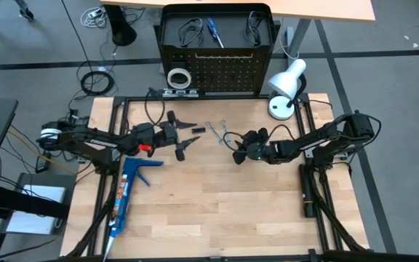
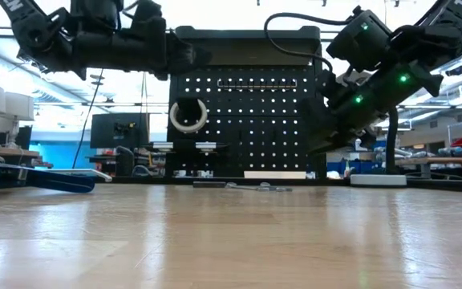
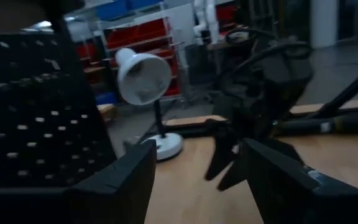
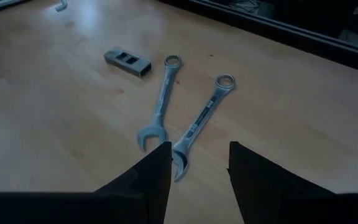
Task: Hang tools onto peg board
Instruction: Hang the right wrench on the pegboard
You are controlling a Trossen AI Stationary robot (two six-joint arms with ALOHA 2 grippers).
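Observation:
The black peg board [image 1: 220, 73] stands upright at the table's far edge, also in the low view [image 2: 247, 104]. A white tape ring [image 1: 178, 76] hangs on its front face at the left [image 2: 188, 115]. A blue-handled screwdriver [image 1: 214, 33] and black wire loops [image 1: 189, 30] show on its far part. Two silver wrenches [image 4: 160, 109] [image 4: 201, 118] [image 1: 218, 131] lie flat on the table before the board. My right gripper [image 4: 197, 168] is open and hovers just near of their open-jaw ends [image 1: 236, 145]. My left gripper [image 1: 190, 138] is open and empty, left of the wrenches and above the table.
A small grey block [image 4: 127, 61] lies left of the wrenches. A white desk lamp [image 1: 286, 84] stands at the board's right. A blue caulking gun [image 1: 129, 189] lies at the near left. Bare wood lies toward the near edge [image 1: 224, 211].

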